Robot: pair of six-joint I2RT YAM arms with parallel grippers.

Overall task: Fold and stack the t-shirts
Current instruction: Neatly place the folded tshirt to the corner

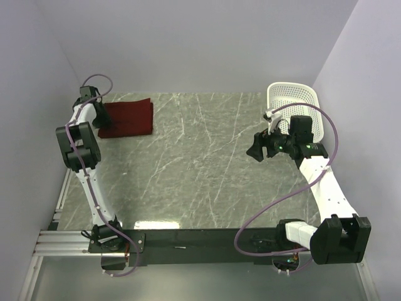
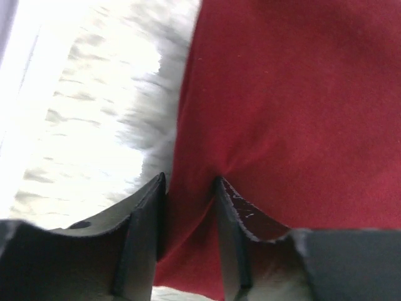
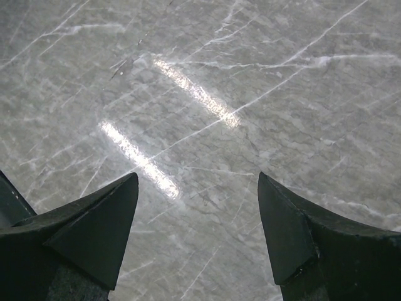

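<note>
The dark red t-shirt (image 1: pixel 128 118) lies folded in the far left corner of the bench (image 1: pixel 207 163). My left fingers (image 2: pixel 141 232) sit at its left edge, a little apart, with cloth between them. I cannot tell if they pinch it. I think my job now is letting go. I should spread wide first, then go straight up, so the fold stays flat. My right fingers (image 3: pixel 94 232) are spread wide over the bench, holding nothing.

One t-shirt (image 1: pixel 128 118), one basket (image 1: pixel 294 100)
</note>
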